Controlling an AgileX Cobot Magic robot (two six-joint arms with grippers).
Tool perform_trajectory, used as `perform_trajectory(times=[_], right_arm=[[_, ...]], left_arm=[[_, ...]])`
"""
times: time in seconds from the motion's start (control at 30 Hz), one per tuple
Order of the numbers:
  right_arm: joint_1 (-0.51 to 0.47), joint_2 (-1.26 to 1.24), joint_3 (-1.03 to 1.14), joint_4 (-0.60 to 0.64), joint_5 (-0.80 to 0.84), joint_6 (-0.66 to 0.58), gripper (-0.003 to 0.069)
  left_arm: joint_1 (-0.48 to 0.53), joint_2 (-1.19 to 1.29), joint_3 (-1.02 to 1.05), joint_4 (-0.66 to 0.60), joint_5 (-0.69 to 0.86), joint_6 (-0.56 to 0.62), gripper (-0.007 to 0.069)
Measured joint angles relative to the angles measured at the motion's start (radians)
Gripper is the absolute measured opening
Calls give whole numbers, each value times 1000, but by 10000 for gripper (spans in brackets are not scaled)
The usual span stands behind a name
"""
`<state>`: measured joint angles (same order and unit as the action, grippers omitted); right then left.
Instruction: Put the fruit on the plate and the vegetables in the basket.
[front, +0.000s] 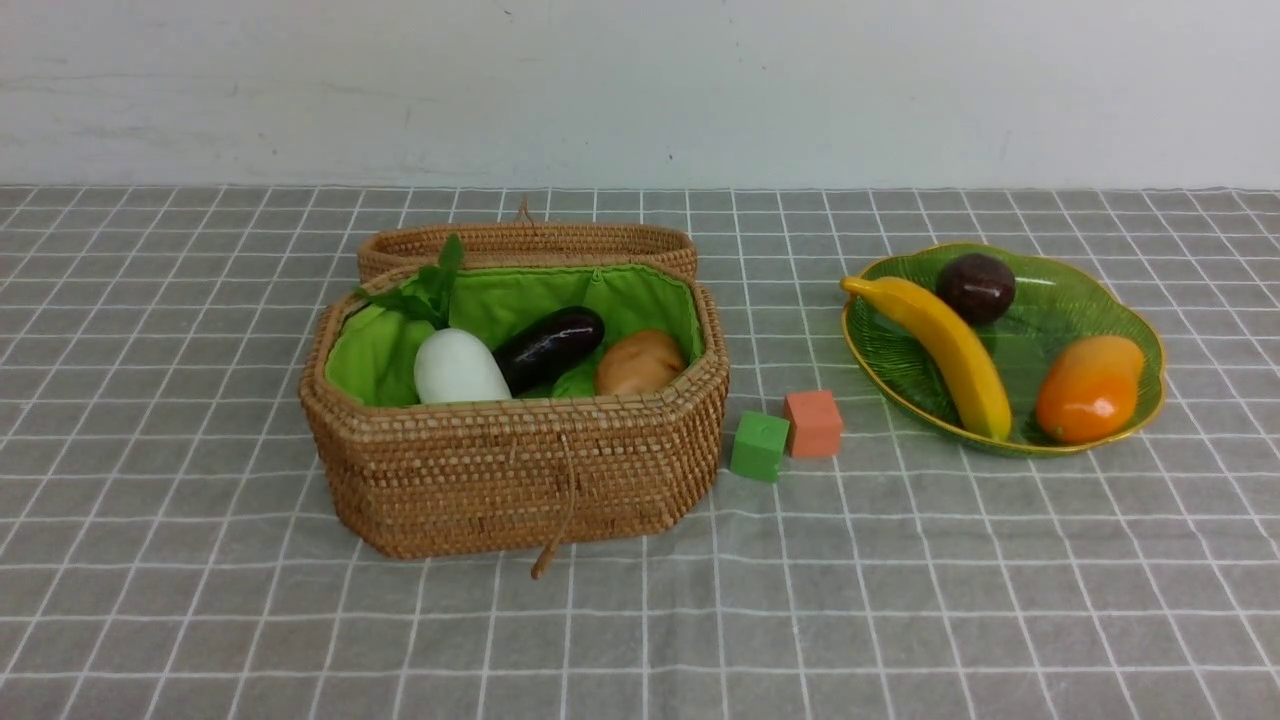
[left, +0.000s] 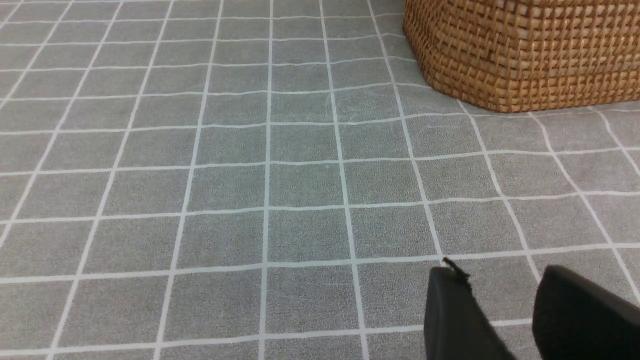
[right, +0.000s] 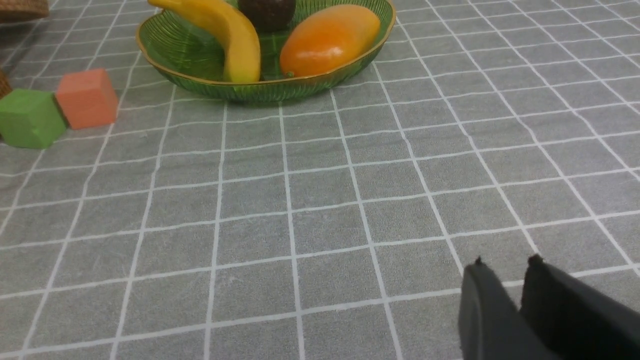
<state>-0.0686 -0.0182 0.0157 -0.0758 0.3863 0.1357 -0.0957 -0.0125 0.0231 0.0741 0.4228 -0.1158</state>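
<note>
Your sorting looks done: the banana (front: 945, 350), mango (front: 1089, 388) and dark round fruit (front: 975, 288) lie in the plate (front: 1120, 300) ahead of the right fingers (right: 505, 272), the dark fruit close to the banana, banana's long axis running front to back. Radish (front: 458, 368), eggplant (front: 548, 347) and potato (front: 640, 362) sit in the basket (front: 510, 480), well ahead of the left fingers (left: 495, 280); I can't see the gourd. Both pairs stand slightly parted, holding and touching nothing.

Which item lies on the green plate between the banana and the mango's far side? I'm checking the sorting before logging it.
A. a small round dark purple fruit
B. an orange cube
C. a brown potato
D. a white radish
A: the small round dark purple fruit sits on the plate with the banana and mango.
</note>
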Motion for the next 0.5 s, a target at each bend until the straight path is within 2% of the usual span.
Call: perform_trajectory(times=[0.5], right_arm=[[0, 0, 0, 0, -1, 0, 141]], left_arm=[[0, 0, 0, 0, 0, 0, 238]])
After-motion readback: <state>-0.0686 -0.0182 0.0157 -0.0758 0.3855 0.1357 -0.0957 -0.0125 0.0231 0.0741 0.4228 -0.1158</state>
